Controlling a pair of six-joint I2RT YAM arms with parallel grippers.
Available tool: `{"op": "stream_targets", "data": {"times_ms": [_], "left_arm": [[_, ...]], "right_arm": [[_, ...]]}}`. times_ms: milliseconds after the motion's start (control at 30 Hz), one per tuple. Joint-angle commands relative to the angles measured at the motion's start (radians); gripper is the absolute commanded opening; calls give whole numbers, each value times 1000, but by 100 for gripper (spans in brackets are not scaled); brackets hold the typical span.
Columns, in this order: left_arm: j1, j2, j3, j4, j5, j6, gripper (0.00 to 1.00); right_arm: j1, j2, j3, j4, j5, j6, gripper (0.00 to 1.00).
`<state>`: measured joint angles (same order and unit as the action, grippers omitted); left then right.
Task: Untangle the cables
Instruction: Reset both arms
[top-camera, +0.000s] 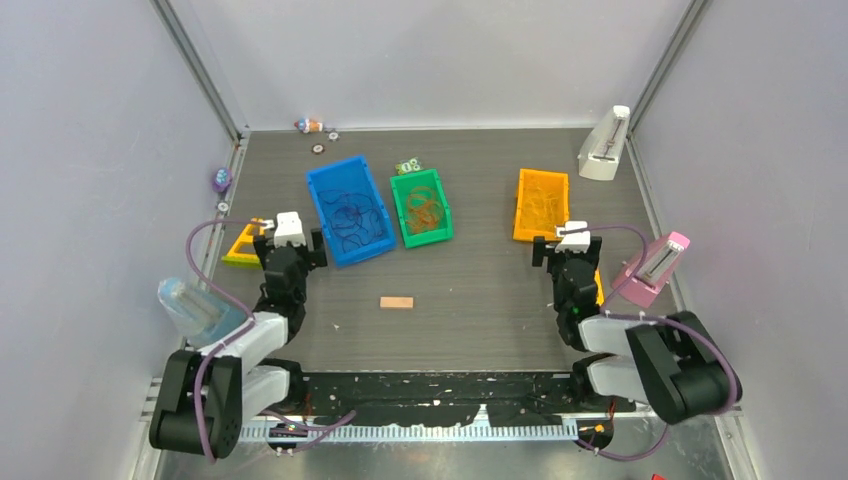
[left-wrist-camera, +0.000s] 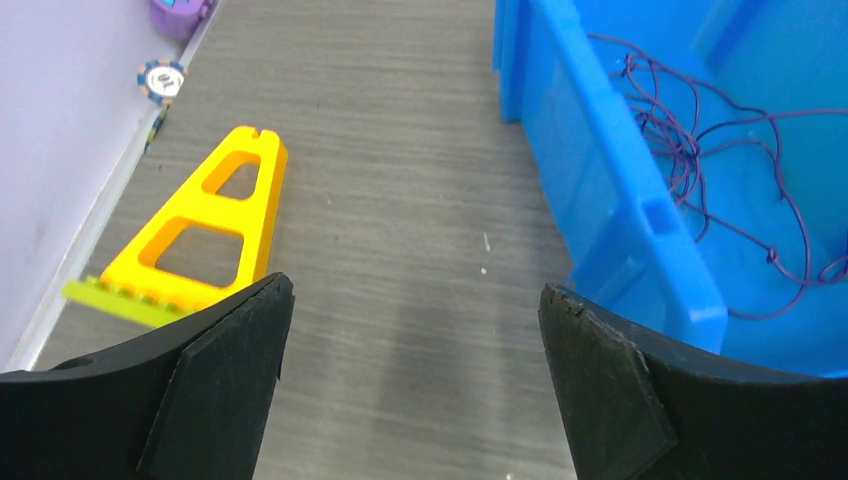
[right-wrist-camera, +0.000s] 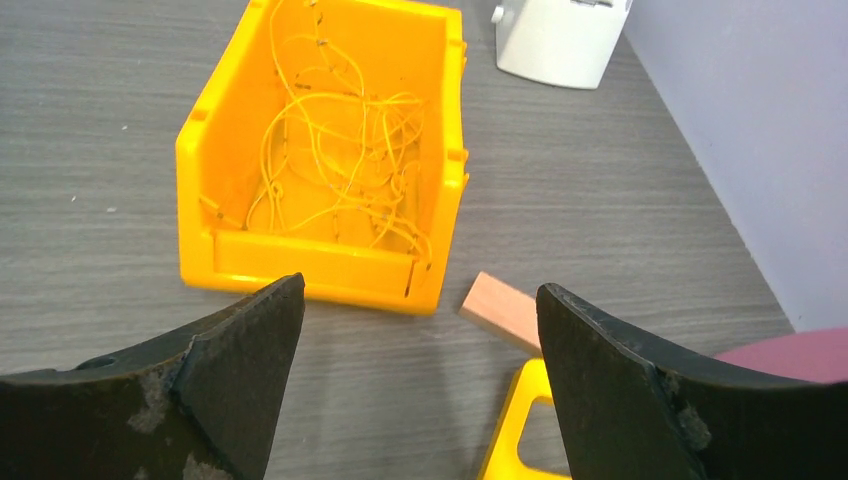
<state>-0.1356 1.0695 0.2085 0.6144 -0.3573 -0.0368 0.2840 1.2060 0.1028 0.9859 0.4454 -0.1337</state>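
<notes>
Purple cables (left-wrist-camera: 672, 142) in blue bin (left-wrist-camera: 600, 195)

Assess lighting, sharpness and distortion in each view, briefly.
Top external view: even, soft light, no hard shadows on the table; the wide lens splays the frame posts. Left wrist view: purple cables sharp, mild sheen on the blue bin. Right wrist view: sharp, but yellow cables barely stand out against the yellow bin.
</notes>
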Motion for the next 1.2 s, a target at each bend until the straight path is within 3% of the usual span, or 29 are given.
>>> {"op": "stream_targets", "data": {"times_ms": [0,33,133,200,300,367,467,500,533,1167], "left_arm": [[36,57,88,90,106,76,92],[37,71,76,120,110,85,91],[76,226,-38,527,152,87,90],[79,153,6,314,160,58,92],[79,199,-13,431,162,78,95],[80,178,0,362,171,71,89],[79,191,-10,414,162,76,99],[79,186,-7,394,168,75,99],[80,182,-5,383,169,73,100],[80,190,-1,387,169,76,99]], "right_arm": [[-35,134,-5,372,0,-55,91],[-63,136,-2,367,2,-33,92],[-123,177,32,320,-30,31,91],[-139,165,80,198,-55,46,91],[-160,165,102,158,-108,59,91],[-171,171,108,156,-160,51,92],[-185,166,111,147,-194,52,87],[-185,165,107,154,-197,52,96],[-186,164,106,155,-197,52,97],[-186,163,102,161,-194,51,95]]}}
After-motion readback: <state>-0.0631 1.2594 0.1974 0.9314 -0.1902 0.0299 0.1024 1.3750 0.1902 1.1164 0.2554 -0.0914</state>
